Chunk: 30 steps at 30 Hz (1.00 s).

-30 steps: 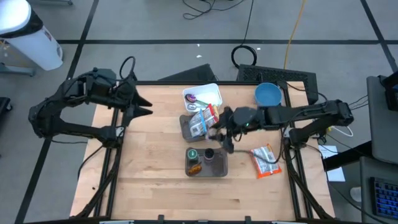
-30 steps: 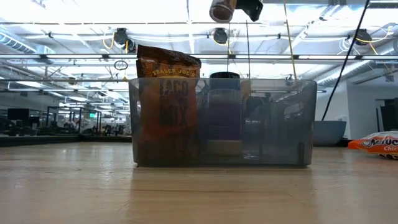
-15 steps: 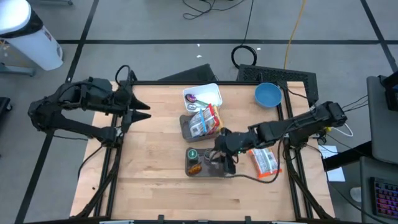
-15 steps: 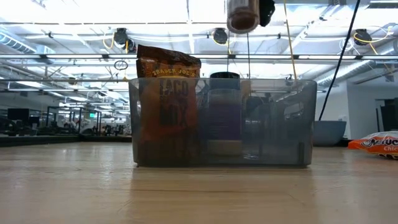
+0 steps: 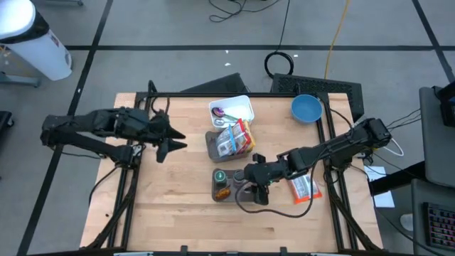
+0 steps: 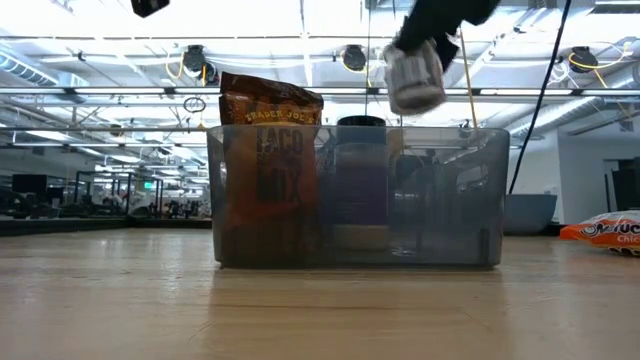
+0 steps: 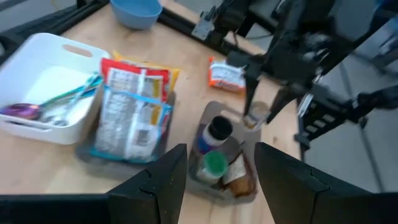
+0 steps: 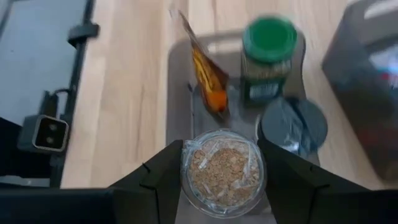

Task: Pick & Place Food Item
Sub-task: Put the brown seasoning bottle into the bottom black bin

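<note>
My right gripper (image 5: 257, 186) is shut on a clear jar of brown granules (image 8: 222, 171) and hovers over the grey bin (image 5: 250, 195) near the table's middle. In the low view the jar (image 6: 415, 75) is above the bin (image 6: 440, 200). The bin holds a Taco Mix pouch (image 6: 268, 150), a green-lidded jar (image 8: 268, 46) and a dark-lidded jar (image 8: 293, 124). My left gripper (image 5: 170, 142) is open and empty over the table's left half, its fingers pointing toward the bin (image 7: 244, 193). My right gripper pinches the jar's round side wall (image 8: 186, 177) between its two fingers, one on either side. The fingers come from above, slanting down. The jar hangs tilted below them, lifted clear above the bin's open top.
A grey tray with snack packets (image 5: 229, 142) and a white tray with utensils (image 5: 242, 108) lie just beyond the bin. A blue bowl (image 5: 306, 108) stands at the far right. An orange and white packet (image 5: 302, 186) lies on the table right of the bin.
My right gripper has carried the jar from beside the snack tray toward the table's near edge and down, and now stands over the bin; the jar has tipped. My left gripper has moved toward the table's middle and a little nearer.
</note>
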Each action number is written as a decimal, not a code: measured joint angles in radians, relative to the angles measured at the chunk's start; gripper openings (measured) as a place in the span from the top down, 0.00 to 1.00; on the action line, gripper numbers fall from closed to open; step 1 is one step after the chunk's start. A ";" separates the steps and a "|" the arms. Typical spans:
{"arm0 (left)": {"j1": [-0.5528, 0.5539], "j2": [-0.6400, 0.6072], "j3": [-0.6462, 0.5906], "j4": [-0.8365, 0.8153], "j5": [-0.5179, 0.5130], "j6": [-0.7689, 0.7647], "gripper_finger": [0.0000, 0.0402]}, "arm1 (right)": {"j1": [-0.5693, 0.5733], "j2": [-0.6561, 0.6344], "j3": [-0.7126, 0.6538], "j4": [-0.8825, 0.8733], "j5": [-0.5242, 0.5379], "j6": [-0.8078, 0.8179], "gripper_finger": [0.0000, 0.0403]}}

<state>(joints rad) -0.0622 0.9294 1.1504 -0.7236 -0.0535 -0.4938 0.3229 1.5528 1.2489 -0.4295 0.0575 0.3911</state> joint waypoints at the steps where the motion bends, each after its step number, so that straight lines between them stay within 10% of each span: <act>1: -0.006 -0.007 -0.030 0.042 0.000 -0.013 0.51 | 0.000 0.000 -0.010 -0.001 0.000 0.009 0.57; 30: -0.051 -0.041 -0.161 0.214 -0.013 -0.121 0.51 | 0.016 -0.001 -0.288 0.297 0.186 0.211 0.57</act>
<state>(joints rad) -0.1135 0.8886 0.9890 -0.5098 -0.0663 -0.6148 0.3389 1.5520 0.9610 -0.1320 0.2437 0.6020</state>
